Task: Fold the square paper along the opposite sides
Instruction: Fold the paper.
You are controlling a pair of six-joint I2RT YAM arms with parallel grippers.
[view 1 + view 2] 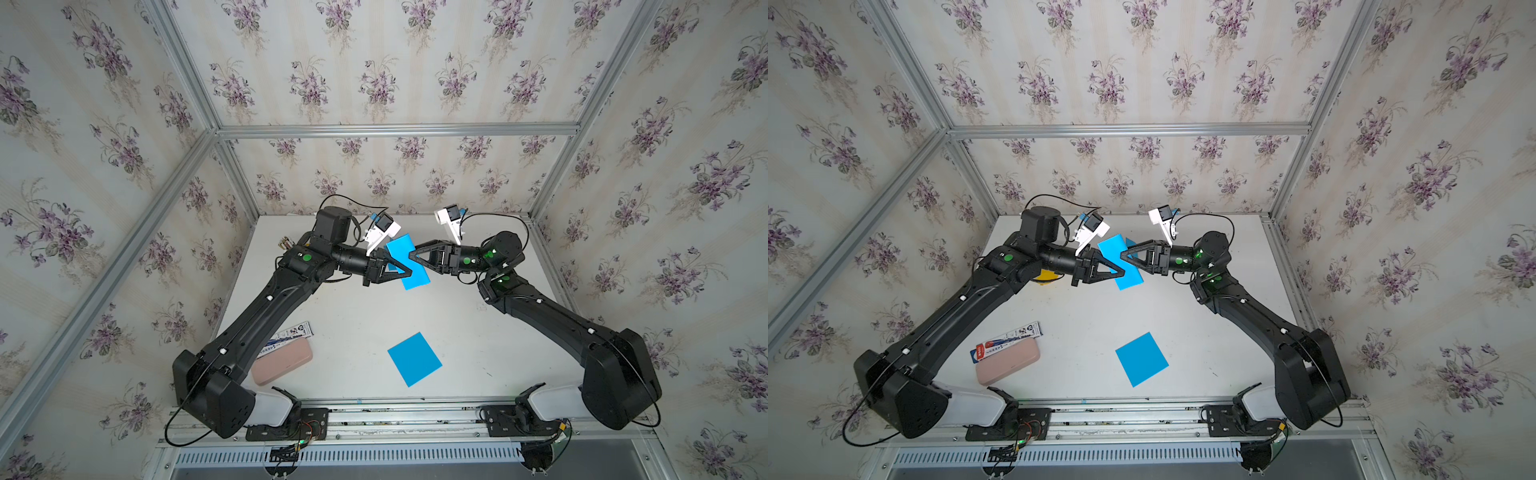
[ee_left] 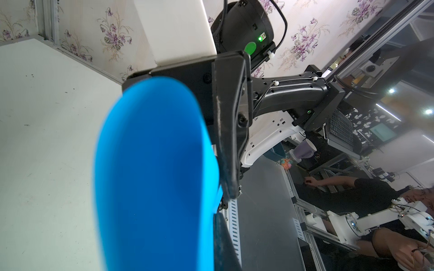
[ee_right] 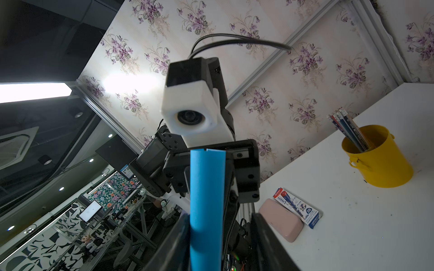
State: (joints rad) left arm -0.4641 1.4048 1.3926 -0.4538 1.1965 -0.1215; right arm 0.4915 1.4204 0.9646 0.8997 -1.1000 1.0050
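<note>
Left gripper clamping blue paper, holding it curled in air over worktop, toward far edge, centre. Right gripper facing it, jaws standing apart around curled sheet in right wrist view. Second blue sheet lying flat near front edge, centre. Pink case, pencil box lying near front-left corner.
</note>
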